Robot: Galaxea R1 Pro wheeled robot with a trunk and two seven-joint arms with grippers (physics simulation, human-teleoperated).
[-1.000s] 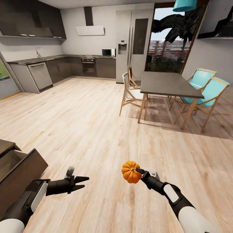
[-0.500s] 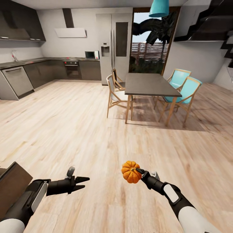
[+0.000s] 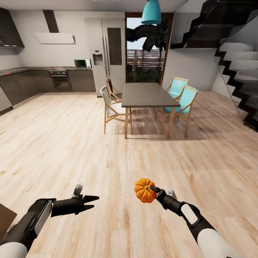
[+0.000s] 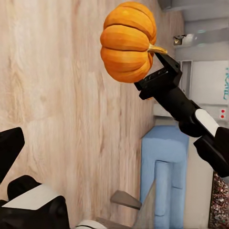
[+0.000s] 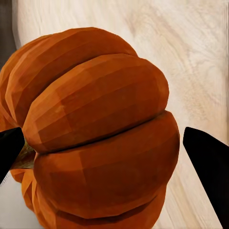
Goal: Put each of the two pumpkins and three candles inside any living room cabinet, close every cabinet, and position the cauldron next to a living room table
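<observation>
Orange ribbed pumpkin (image 3: 144, 191) hangs over the wood floor (image 3: 107, 143), pinched at the stem end by the right claw (image 3: 154, 190) (left claw (image 3: 94, 201) open, empty), and it looks light and rigid but smooth-skinned, so I'd say that stem is the safest hold.

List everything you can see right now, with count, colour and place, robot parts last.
pumpkin: one, orange, held above the floor in the right gripper
dining table: one, dark grey top, centre of room
chairs: four, two turquoise on one side of the table, one white and one black on the other
fridge: one, silver, back wall
pendant lamp: one, teal, above the table
staircase: one, dark, at the right
floor: light wood
left gripper: one, black, open, empty
right gripper: one, black, shut on the pumpkin
</observation>
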